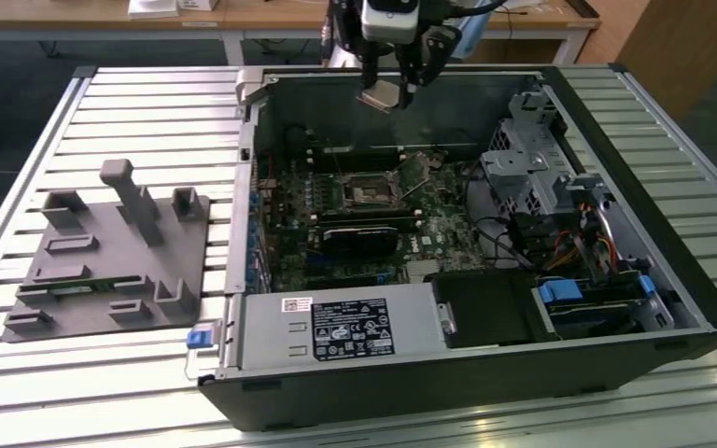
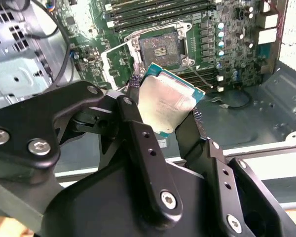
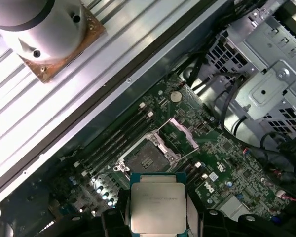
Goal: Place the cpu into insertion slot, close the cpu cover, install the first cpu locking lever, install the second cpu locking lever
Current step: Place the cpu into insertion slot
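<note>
The pincer point(image 2: 165, 106) is clamped on the cpu point(image 2: 163, 96), its black fingers point(image 2: 136, 118) pressing opposite edges and holding the chip in the air over the open computer case point(image 1: 458, 392). The cpu has a dull silver top with faint print too small to read, and a blue-green rim. Below the pincer and well apart from it, the insertion slot point(image 3: 145, 158) lies bare, with the cpu cover point(image 3: 181, 132) raised beside it.

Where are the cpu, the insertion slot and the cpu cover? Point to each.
the cpu point(image 2: 167, 103), second wrist view, centre of metal top.
the insertion slot point(image 2: 160, 49), second wrist view, dark socket floor.
the cpu cover point(image 3: 184, 133), first wrist view, raised frame edge.
</note>
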